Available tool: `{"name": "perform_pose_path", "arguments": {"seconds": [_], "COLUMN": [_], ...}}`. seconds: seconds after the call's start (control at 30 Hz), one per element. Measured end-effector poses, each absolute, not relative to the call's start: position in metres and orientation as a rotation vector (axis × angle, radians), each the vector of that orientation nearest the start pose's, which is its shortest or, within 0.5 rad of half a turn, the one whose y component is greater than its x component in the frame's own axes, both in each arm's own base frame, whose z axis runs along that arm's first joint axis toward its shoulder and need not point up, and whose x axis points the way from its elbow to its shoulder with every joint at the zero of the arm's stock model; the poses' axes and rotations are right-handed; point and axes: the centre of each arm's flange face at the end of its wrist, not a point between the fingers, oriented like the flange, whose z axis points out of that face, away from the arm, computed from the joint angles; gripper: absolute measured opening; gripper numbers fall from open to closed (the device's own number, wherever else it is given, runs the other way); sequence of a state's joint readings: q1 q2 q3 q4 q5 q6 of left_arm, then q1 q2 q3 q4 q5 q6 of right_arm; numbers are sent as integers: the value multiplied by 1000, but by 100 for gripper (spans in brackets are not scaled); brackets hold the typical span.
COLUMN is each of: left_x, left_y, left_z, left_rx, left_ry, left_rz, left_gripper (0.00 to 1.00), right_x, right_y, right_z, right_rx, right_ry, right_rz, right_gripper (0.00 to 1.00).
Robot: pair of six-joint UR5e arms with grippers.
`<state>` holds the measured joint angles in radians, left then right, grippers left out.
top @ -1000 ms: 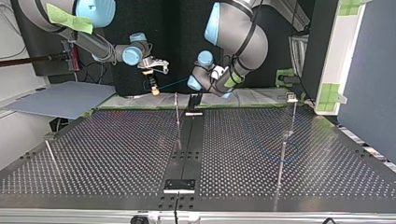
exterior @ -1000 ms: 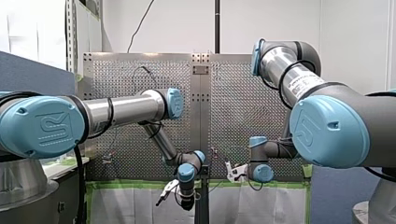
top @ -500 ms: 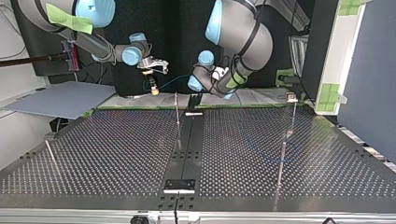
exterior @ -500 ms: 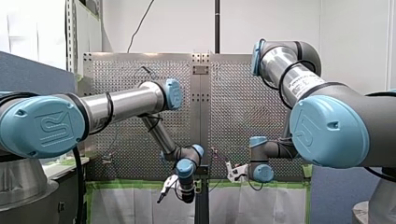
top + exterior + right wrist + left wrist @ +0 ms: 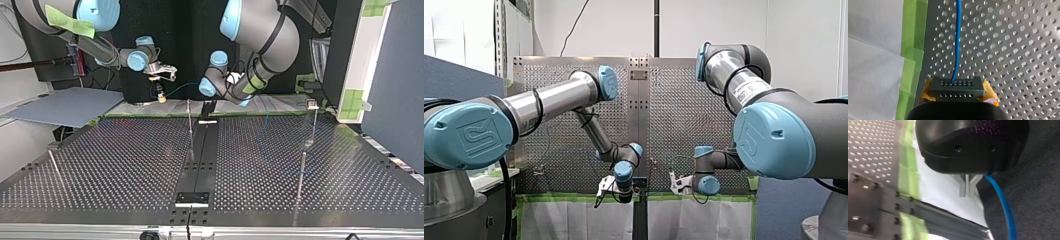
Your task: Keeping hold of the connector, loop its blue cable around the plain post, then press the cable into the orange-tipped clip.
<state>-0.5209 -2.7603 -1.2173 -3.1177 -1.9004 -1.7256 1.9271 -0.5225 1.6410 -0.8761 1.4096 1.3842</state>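
While your right gripper (image 5: pixel 958 94) is clamping the connector (image 5: pixel 957 86), your left gripper (image 5: pixel 967 194) is sitting closed. The blue cable (image 5: pixel 1003 203) is passing beside it.

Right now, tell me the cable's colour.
Blue; the cable leaving the connector shows best in the right wrist view.

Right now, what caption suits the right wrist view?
Right gripper clamps the connector between yellow pads; blue cable runs ahead over the perforated table.
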Motion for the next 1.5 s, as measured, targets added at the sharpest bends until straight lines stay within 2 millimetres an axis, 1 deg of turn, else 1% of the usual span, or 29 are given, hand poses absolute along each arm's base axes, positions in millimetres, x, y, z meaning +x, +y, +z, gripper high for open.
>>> {"name": "perform_pose_path", "arguments": {"seconds": [0.17, 0.33, 0.7, 0.77, 0.87, 1.0, 1.1, 1.3, 1.5], "left_x": [509, 499, 479, 475, 465, 448, 438, 431, 434], "left_y": [-413, -420, -426, -427, -427, -427, -431, -442, -448], "left_z": [-90, -73, -31, -26, -26, -33, -36, -34, -31], "left_rx": [244, 232, 176, 170, 167, 172, 170, 145, 108], "left_ry": [2267, 2222, 2114, 2099, 2085, 2075, 2057, 1998, 1944], "left_rz": [53, 57, 33, 27, 29, 34, 38, 38, 19], "left_gripper": [0, 0, 0, 0, 0, 0, 0, 0, 0], "right_x": [348, 343, 340, 340, 340, 339, 338, 336, 335], "right_y": [-525, -528, -534, -534, -535, -537, -540, -545, -549], "right_z": [-98, -98, -97, -96, -96, -95, -94, -93, -91], "right_rx": [1825, 1818, 1805, 1804, 1803, 1797, 1793, 1784, 1777], "right_ry": [-909, -920, -925, -925, -926, -930, -933, -934, -934], "right_rz": [1325, 1322, 1321, 1321, 1321, 1325, 1326, 1326, 1327], "right_gripper": [0, 0, 0, 0, 0, 0, 0, 0, 0]}}
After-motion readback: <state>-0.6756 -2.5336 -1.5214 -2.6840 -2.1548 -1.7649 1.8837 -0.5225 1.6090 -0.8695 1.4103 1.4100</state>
